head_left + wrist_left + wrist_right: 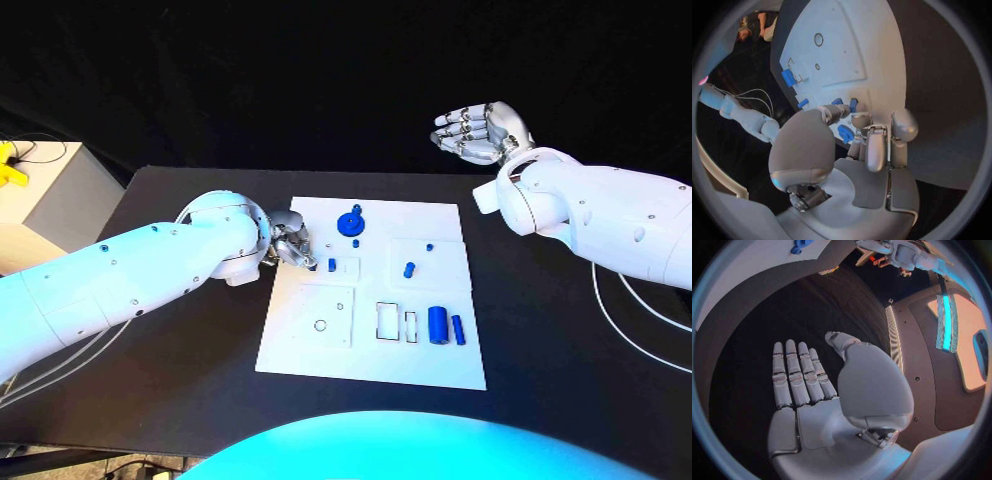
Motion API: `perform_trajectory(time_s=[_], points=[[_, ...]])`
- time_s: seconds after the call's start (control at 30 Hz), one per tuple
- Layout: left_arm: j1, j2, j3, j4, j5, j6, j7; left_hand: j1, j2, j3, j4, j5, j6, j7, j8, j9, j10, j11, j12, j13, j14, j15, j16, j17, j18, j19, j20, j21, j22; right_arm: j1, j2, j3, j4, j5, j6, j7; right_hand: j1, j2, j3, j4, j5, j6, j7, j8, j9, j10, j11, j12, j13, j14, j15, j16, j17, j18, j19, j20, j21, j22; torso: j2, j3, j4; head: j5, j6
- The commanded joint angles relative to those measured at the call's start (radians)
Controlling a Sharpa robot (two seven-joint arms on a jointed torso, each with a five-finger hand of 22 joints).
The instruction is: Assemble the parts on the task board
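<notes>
Seen from the head camera: white task board [325, 350] flat at the middle of the black tabletop [188, 380]. Left hand [289, 243] low over the board's left edge, fingers [874, 150] curled inward close above a small blue part [332, 265]; cannot tell whether anything is pinched between them. Round blue part with a knob [352, 222] near the board's far edge, just beside that hand. Another small blue part [410, 268] toward the board's right half. Two upright blue parts [437, 322], side by side, near the right edge, next to two narrow rectangular slots [389, 320]. Right hand [479, 131] raised well apart from the board, beyond its far right corner, fingers [795, 372] straight, side by side, holding nothing.
</notes>
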Motion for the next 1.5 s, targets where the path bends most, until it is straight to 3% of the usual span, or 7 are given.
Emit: perform_trajectory(time_s=[0.03, 1.27, 1.5], points=[[-0.001, 0.004, -0.004, 0.000, -0.003, 0.021, 0.001, -0.003, 0.010, 0.177, -0.173, 0.003, 0.019, -0.011, 0.003, 0.001, 0.002, 0.000, -0.005, -0.001, 0.081, -0.007, 0.004, 0.183, -0.008, 0.003, 0.001, 0.001, 0.001, 0.000, 0.001, 0.000, 0.001, -0.002, 0.013, 0.014, -0.003, 0.008, -0.004, 0.001, 0.003, 0.007, 0.041, -0.002, -0.001, -0.001, 0.006, -0.005, -0.001, -0.002, -0.001, -0.001, -0.001, 0.006, -0.005, 0.000, 0.000, -0.001, 0.001, 0.0001, -0.0003, 0.000, 0.000], [-0.001, 0.037, -0.026, -0.021, -0.011, 0.012, -0.001, -0.036, 0.005, 0.169, -0.161, 0.002, 0.033, -0.017, 0.009, 0.001, 0.022, -0.004, 0.005, 0.019, 0.083, -0.008, 0.007, 0.191, -0.009, 0.007, 0.000, 0.003, 0.007, 0.000, 0.002, 0.000, 0.004, -0.002, 0.015, 0.014, -0.003, 0.008, -0.004, 0.001, 0.003, 0.007, 0.041, -0.002, -0.001, -0.001, 0.006, -0.005, -0.001, -0.002, -0.001, -0.001, -0.001, 0.006, -0.005, 0.000, 0.000, -0.001, -0.001, 0.0004, 0.0002, -0.006, 0.000], [-0.001, 0.039, -0.027, -0.026, -0.005, -0.002, 0.000, -0.092, -0.013, 0.107, -0.118, -0.009, 0.027, -0.029, 0.010, 0.002, 0.021, -0.011, -0.008, 0.004, 0.081, -0.014, 0.002, 0.182, -0.008, 0.004, -0.005, -0.007, -0.003, 0.000, 0.002, 0.000, 0.004, -0.001, 0.015, 0.014, -0.003, 0.008, -0.004, 0.001, 0.003, 0.007, 0.041, -0.002, -0.001, -0.001, 0.006, -0.005, -0.001, -0.002, -0.001, -0.001, -0.001, 0.006, -0.005, 0.000, 0.000, -0.001, -0.001, 0.0000, 0.0002, -0.007, 0.000]])
